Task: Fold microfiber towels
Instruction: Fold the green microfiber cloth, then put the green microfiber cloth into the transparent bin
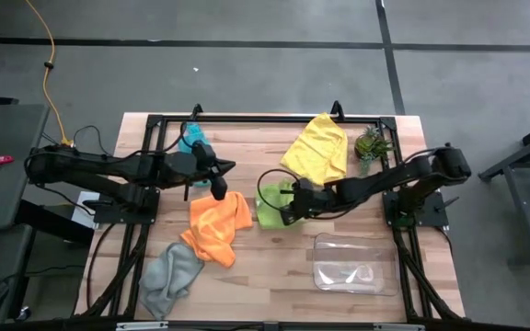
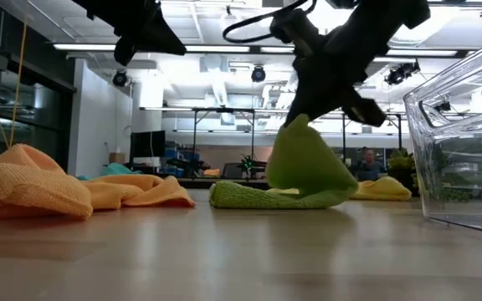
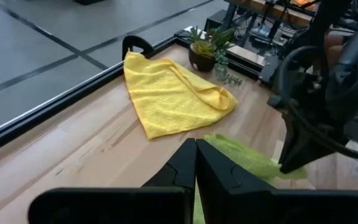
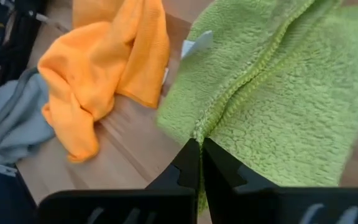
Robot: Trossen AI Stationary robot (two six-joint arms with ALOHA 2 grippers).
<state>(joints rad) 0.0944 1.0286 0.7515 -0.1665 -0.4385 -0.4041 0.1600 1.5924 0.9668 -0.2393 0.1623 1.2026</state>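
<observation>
- The right hand (image 1: 290, 204) sits over the middle of the desk (image 1: 274, 276), clenched on an edge of the lime green towel (image 1: 272, 204) and holding that part up off the wood; in the low view the cloth hangs in a peak from the hand (image 2: 301, 117) while the rest lies flat.
- The left hand (image 1: 219, 188) hovers above the desk near the orange towel (image 1: 217, 225), fingers pressed together, grasping nothing.
- The orange towel lies crumpled just beside the lime green one, toward the left arm's side.
- The grey towel (image 1: 171, 274) is bunched at the orange towel's near-left end, touching it.
- The yellow towel (image 1: 320, 149) lies spread near the far edge, beside the small potted plant (image 1: 372, 147).
- The teal towel (image 1: 191, 140) shows partly behind the left arm.
- The clear plastic tray (image 1: 350, 264) stands at the near right.
</observation>
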